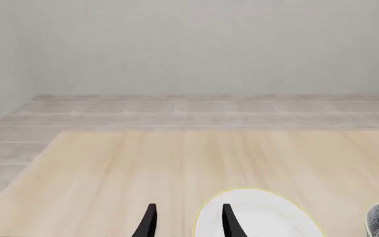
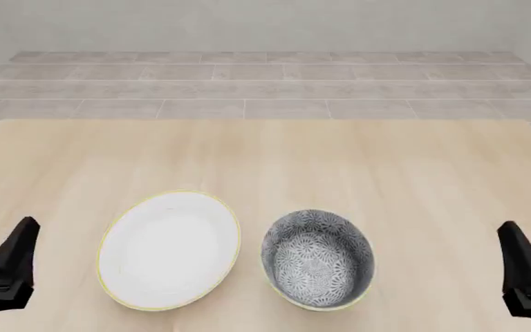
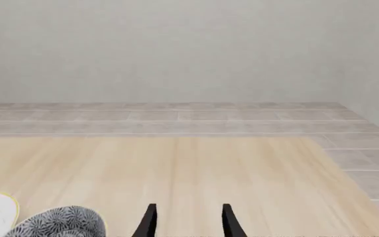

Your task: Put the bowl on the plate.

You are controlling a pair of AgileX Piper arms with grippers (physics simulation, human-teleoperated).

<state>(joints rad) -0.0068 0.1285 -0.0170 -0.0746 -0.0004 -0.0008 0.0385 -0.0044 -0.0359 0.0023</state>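
Bowl (image 2: 318,259): upright on table (image 2: 339,159), mouth up, just right of plate (image 2: 169,249), apart from it. Oval, long axis front to back. Likely rigid, glazed, slippery, breakable; best gripped across the rim wall, right side. Left tool (image 1: 187,221) and right tool (image 3: 187,221): fingers parted, nothing held, both parked near table's front edge, well clear of bowl.
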